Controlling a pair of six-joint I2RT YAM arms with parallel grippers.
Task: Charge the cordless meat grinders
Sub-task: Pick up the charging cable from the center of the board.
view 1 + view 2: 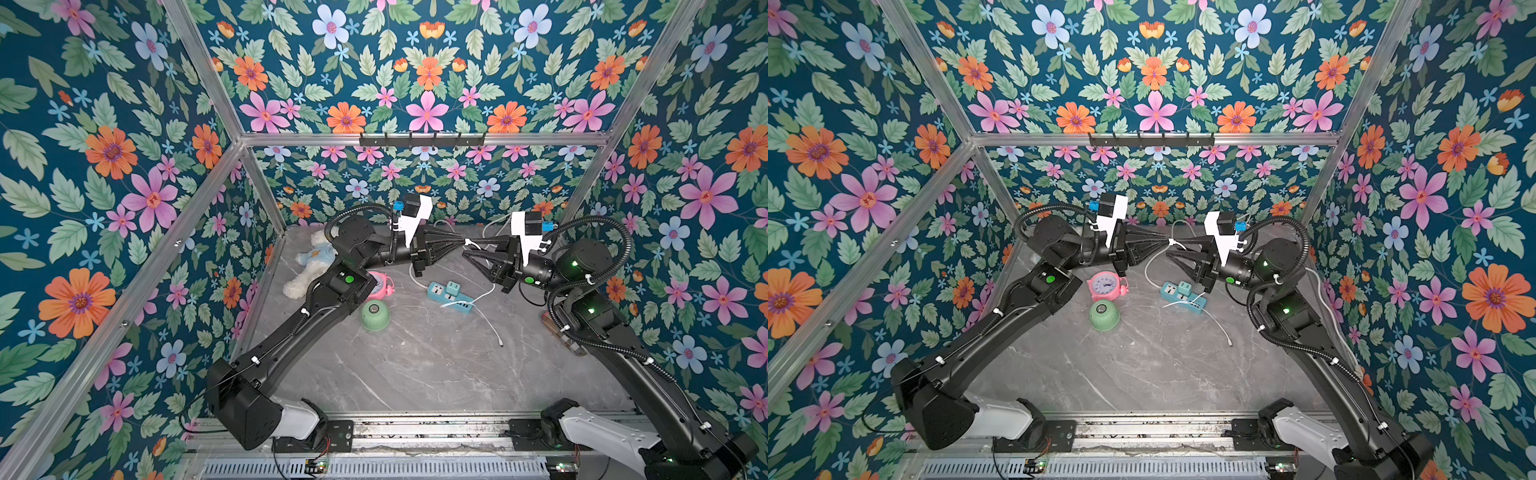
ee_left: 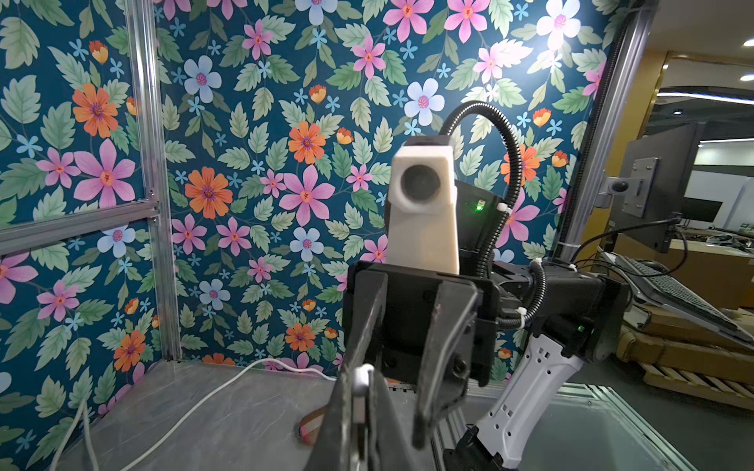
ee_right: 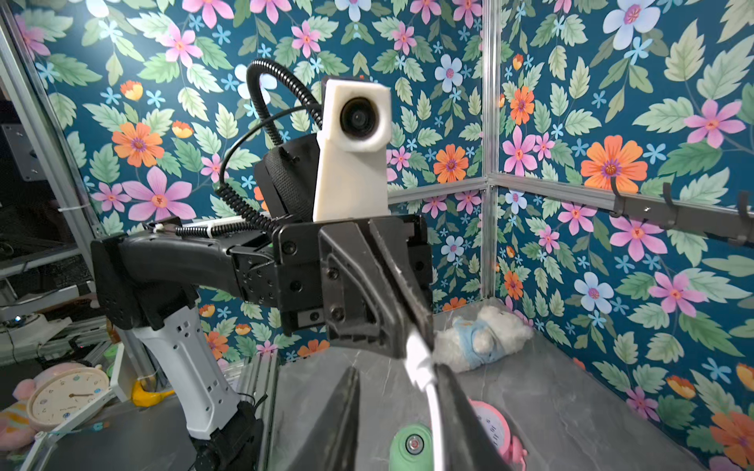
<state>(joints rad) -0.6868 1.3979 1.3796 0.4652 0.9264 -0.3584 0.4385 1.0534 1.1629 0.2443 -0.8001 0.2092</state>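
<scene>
The cordless meat grinder [image 1: 375, 315] [image 1: 1104, 315] is a mint-green dome with a silver button, standing on the grey table left of centre. It also shows in the right wrist view [image 3: 410, 446], between my right gripper's fingers and far below them. High above the table, both grippers meet tip to tip. My left gripper [image 1: 464, 241] [image 1: 1169, 241] [image 2: 361, 391] is shut on the plug end of a white cable [image 2: 361, 377] [image 3: 416, 359]. My right gripper [image 1: 468, 248] [image 1: 1173, 247] [image 3: 395, 369] is open. The cable lies along one finger [image 3: 461, 416] and hangs down.
A pink alarm clock [image 1: 380, 286] stands just behind the grinder. A teal power strip [image 1: 451, 297] with a cube adapter lies mid-table. The white cable's other end lies loose [image 1: 500, 343] nearby. A plush bear [image 1: 309, 262] lies at the back left, and a hook rail [image 1: 422, 140] is on the back wall.
</scene>
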